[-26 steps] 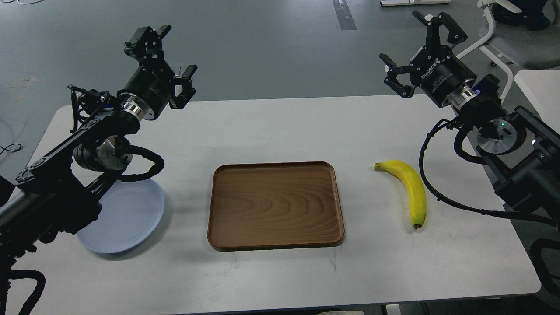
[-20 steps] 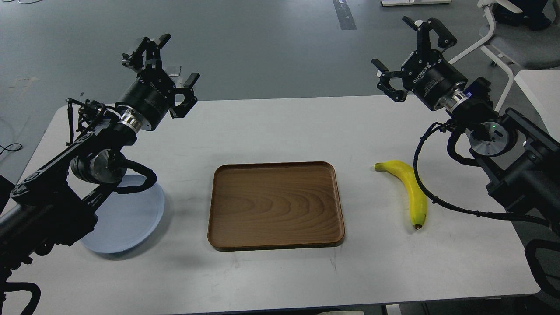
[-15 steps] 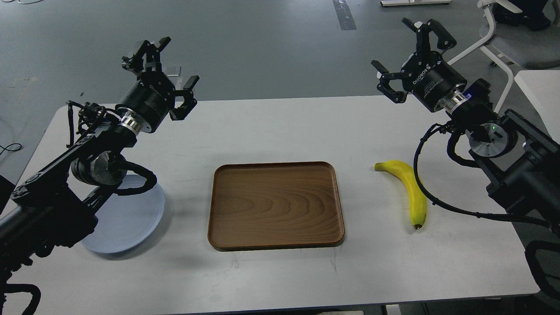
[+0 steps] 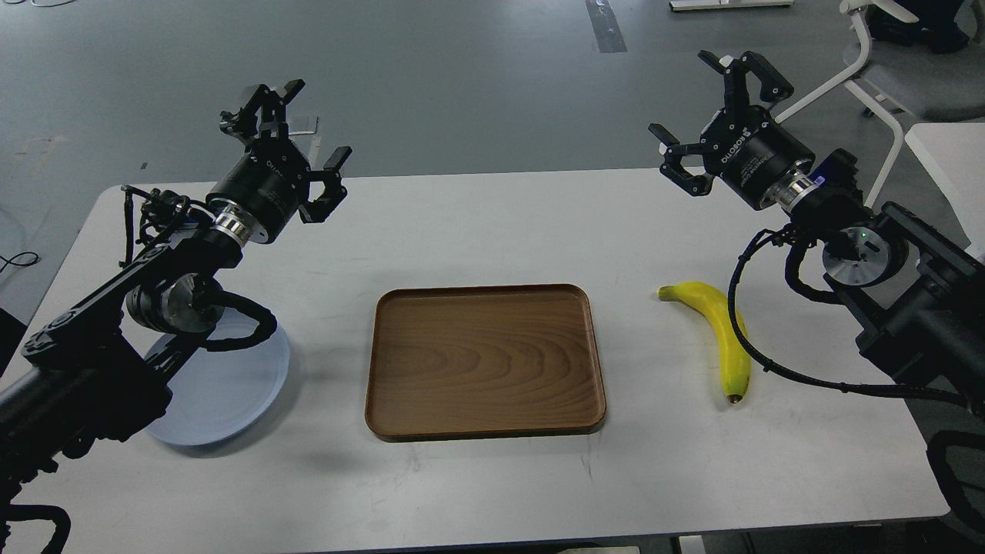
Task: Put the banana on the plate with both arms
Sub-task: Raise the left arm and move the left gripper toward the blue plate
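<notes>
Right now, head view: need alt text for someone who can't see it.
A yellow banana lies on the white table right of a brown wooden tray, with a pale blue plate to the tray's left, partly hidden by the left arm. Both black arms are raised, the left tool and right tool open and empty.

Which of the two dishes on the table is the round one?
The pale blue plate, under the left arm; the tray in the middle is rectangular, brown wood.

White "ROBOTIQ" lettering runs along the black cylindrical body of the right gripper point(image 4: 712, 115). The black left gripper point(image 4: 296, 131) carries similar white lettering, seen reversed and only partly legible. Nothing else bears readable text.
</notes>
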{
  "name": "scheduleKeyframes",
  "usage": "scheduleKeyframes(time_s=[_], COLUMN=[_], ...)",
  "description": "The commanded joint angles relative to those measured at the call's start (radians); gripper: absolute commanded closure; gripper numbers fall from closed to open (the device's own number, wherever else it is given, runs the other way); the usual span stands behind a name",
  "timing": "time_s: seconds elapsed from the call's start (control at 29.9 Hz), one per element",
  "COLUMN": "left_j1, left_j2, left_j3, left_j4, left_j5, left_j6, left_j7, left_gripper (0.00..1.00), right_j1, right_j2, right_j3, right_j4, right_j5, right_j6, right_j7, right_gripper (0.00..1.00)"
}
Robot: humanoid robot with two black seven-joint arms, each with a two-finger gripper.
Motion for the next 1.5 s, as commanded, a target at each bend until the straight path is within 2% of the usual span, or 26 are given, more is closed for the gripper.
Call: scheduleKeyframes(time_s=[0.0,0.33,1.37,1.47], left_j1=[0.017,0.031,0.034,0.017], left_j2=[0.000,0.012,0.069,0.071], left_j3=[0.002,0.002,-0.015,-0.017], left_j4=[-0.001,-0.001,-0.001,-0.001], left_j5=[0.001,0.000,-0.011,0.013], left_j6=[0.001,0.003,0.035,0.052], left_j7=[0.001,0.013,0.010,-0.005], left_gripper=[0.01,0.01,0.01,0.01], right_j1=[0.000,0.001,-0.008,-0.006], right_j2=[-0.001,0.006,0.003,0.002], right_j3=[-0.001,-0.030,-0.064,-0.066], right_j4=[0.000,0.000,0.012,0.015], right_j5=[0.000,-0.002,-0.002,-0.002], right_j6=[0.000,0.000,-0.009,-0.009], right_j7=[-0.002,-0.003,-0.006,-0.005], right_gripper=[0.00,0.00,0.00,0.00])
